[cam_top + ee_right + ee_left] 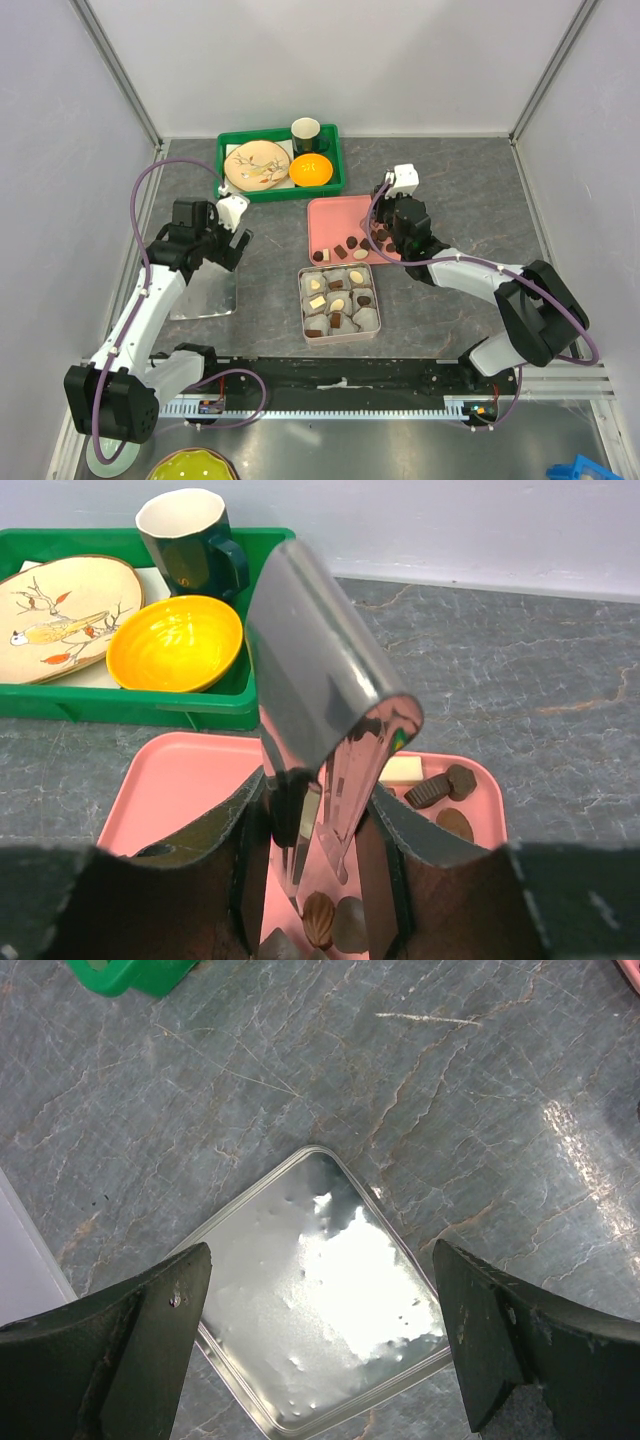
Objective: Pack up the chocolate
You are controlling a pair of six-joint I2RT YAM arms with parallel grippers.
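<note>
Right gripper (318, 868): fingers part-way closed, clamped on the two arms of bent metal tongs (320, 680), whose tips pointed down over the pink tray (180, 790). The tongs' tips sat just above two pieces of chocolate (320, 918) at the bottom edge of the wrist view. Whether they pinched a piece could not be made out, since the fingers cut off that area and the arm hid it from above.

Left gripper (320, 1260): jaws spread fully, nothing between them, hanging above a shiny metal lid (320, 1340) that lay flat on the table (450, 1110). Only the inner faces of its fingers showed.

Pink tray: several loose pieces, mostly dark brown with one cream block, lay along its near and right side.

Tin (302, 300): square and open, just in front of the pink tray. It was lined with crinkled grey paper cups (366, 318), and several held a dark or beige piece.

Green tray (120, 705): at the far side of the table, holding a bird-patterned plate (60, 620), an orange bowl (175, 640) and a dark mug (185, 540).
</note>
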